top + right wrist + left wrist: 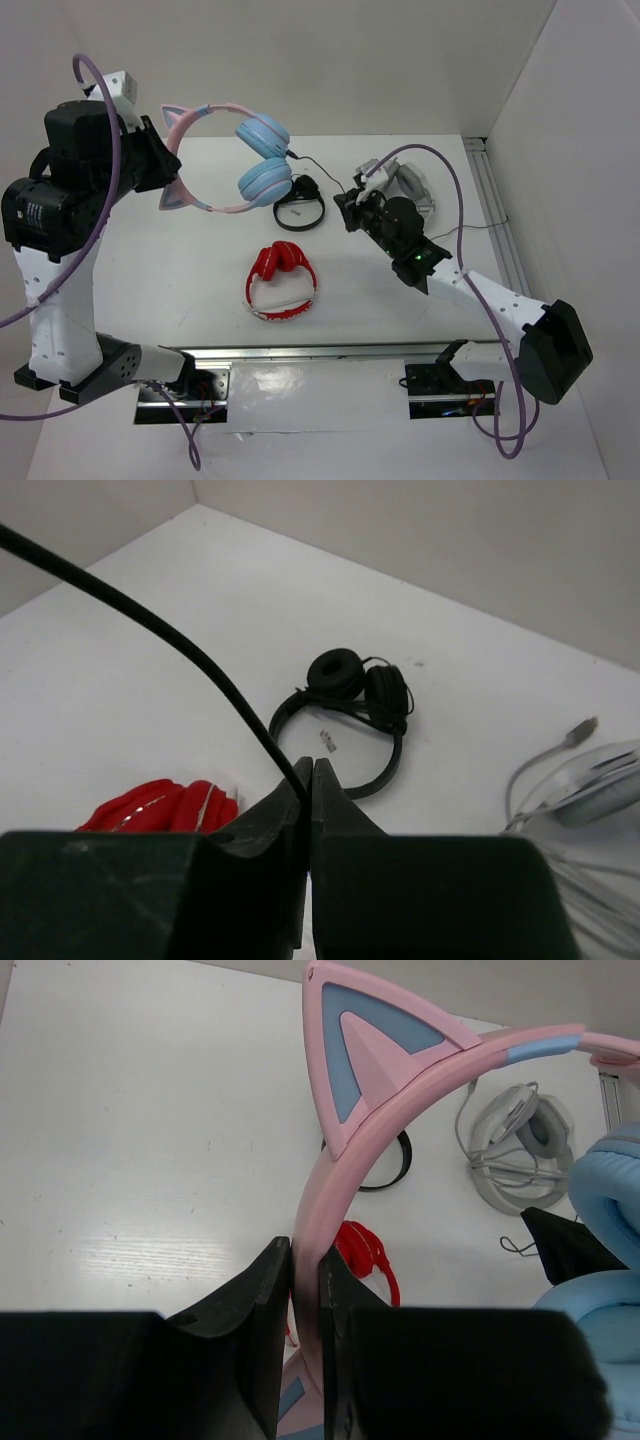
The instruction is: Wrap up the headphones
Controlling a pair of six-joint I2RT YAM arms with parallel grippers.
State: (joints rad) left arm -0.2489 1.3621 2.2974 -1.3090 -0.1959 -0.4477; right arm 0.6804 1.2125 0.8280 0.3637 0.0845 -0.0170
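The headphones [215, 108], with a pink cat-ear headband and light blue ear cups [264, 181], hang in the air over the table's back left. My left gripper [165, 168] is shut on the headband [400, 1090], which runs up between the fingertips of the left gripper [305, 1255]. A thin black cable [318, 166] leads from the ear cups to my right gripper [348, 208]. In the right wrist view the right gripper [312, 767] is shut on that cable [150, 620], which curves toward the upper left.
A red pair of headphones [280, 282] lies on the table mid-front. A small black pair [300, 205] lies just left of the right gripper. A grey-white pair [408, 185] with its cord sits behind the right arm. A metal rail [497, 215] runs along the right edge.
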